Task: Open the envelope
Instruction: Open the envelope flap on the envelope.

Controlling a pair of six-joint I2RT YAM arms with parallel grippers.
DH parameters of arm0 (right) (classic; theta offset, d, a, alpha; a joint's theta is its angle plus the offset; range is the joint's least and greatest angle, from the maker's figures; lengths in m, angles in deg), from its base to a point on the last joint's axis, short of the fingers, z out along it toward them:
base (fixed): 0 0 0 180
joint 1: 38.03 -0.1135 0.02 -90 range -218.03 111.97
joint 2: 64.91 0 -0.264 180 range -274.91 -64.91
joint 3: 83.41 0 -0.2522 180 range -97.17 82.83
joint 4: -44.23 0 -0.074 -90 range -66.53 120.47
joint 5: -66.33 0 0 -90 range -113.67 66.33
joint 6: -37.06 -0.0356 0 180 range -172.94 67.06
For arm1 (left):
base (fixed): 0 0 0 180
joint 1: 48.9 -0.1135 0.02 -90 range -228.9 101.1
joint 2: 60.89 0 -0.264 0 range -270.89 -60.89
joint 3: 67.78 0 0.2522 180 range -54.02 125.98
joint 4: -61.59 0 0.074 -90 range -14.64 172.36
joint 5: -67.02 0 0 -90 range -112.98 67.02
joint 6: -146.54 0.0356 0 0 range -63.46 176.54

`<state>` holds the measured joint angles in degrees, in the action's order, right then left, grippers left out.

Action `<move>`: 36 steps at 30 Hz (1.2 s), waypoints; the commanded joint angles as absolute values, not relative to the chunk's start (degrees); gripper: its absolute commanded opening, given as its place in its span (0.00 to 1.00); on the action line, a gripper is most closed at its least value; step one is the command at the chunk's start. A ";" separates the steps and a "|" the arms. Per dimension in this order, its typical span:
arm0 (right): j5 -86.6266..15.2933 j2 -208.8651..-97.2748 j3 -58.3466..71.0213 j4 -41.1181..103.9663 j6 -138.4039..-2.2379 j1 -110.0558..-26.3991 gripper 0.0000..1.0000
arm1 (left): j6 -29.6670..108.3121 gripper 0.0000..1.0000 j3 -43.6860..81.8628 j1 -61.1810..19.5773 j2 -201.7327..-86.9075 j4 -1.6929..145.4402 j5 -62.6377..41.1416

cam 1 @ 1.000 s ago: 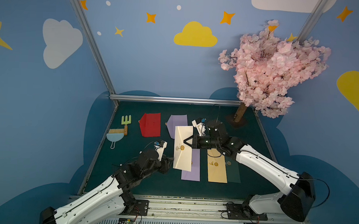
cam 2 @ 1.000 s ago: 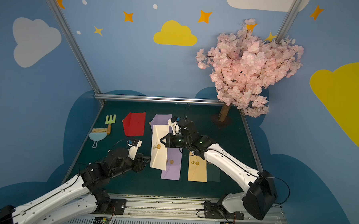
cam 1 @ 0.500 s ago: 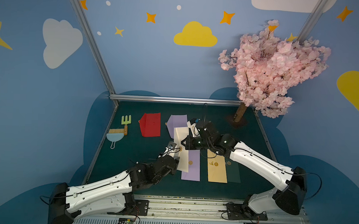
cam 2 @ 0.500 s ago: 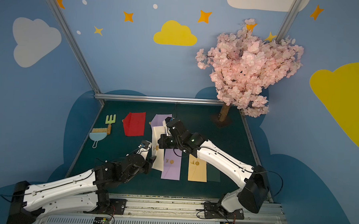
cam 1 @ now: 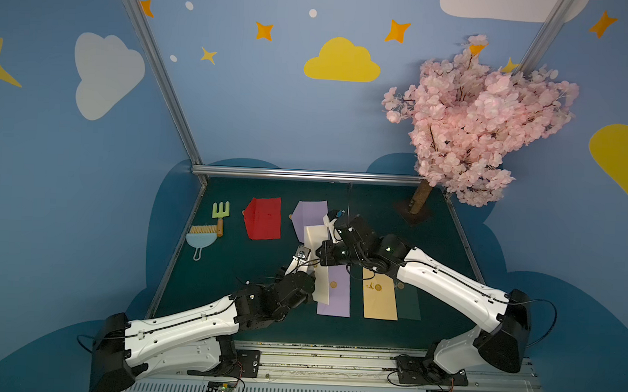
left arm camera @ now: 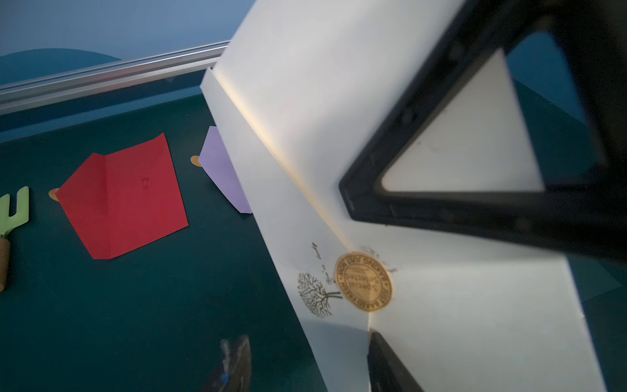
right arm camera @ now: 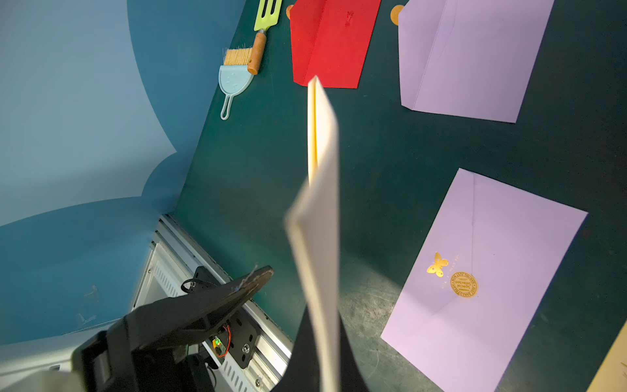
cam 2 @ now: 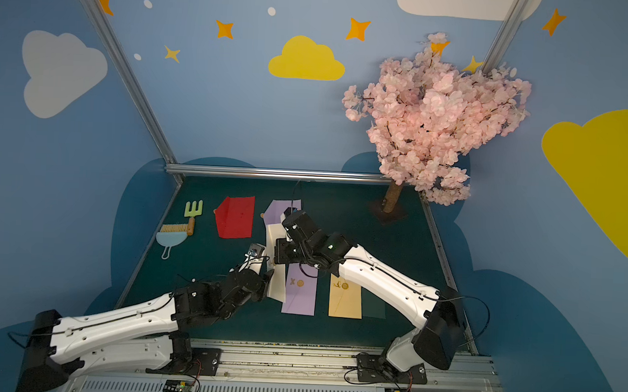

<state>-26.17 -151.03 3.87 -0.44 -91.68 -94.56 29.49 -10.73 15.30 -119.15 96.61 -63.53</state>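
Cream paper envelope (cam 1: 321,288): held off the table, tilted up, over the sealed lilac envelope (cam 1: 333,296) lying flat, at that envelope's edge toward the left arm. Right gripper (cam 1: 321,257) is clamped on its long edge. Left gripper (left arm camera: 308,363) has its jaws apart, astride the long folded edge facing the left arm, near the round gold sticker (left arm camera: 363,281); contact unclear.

Judgement: light, thin, bends easily, tears if jerked. Best purchase is the pointed flap's (left arm camera: 305,101) slanted edge beside the sticker, where a gap shows.

Contents: none visible; the sticker holds the flap shut. Red paper envelope (cam 1: 263,218) and second lilac envelope (cam 1: 310,213), beyond the sealed lilac one, lie flaps open; nothing seen inside.
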 commanded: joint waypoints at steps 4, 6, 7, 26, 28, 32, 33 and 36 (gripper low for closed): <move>-24.85 -151.61 0.98 -1.33 -91.77 -95.32 0.00 | 27.02 0.56 -9.07 15.60 -119.11 99.49 -66.99; -24.88 -151.58 0.88 -1.38 -91.67 -95.33 0.00 | 26.46 0.56 -9.31 15.60 -118.56 100.03 -67.68; -24.90 -151.57 0.79 -1.43 -91.61 -95.33 0.00 | 26.31 0.56 -9.43 15.65 -118.30 100.28 -68.00; -26.28 -152.22 0.43 -2.73 -90.21 -95.64 0.00 | 25.41 0.58 -10.84 15.52 -114.76 102.09 -70.41; -26.48 -152.27 0.45 -2.68 -90.03 -95.74 0.00 | 25.19 0.58 -10.84 15.53 -114.35 102.66 -70.89; -26.92 -152.38 0.43 -3.12 -89.80 -95.94 0.00 | 24.96 0.59 -11.11 15.52 -113.48 103.31 -71.29; -26.92 -152.36 0.59 -3.11 -89.98 -96.03 0.00 | 24.83 0.59 -11.13 15.52 -113.24 103.33 -71.31; -26.46 -152.04 0.90 -2.94 -89.87 -96.13 0.00 | 25.29 0.59 -11.54 15.52 -112.89 102.41 -70.42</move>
<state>-26.48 -151.80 2.12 -1.93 -90.61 -95.78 25.36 -10.68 15.61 -113.60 102.32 -69.83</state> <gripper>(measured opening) 0.048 0.587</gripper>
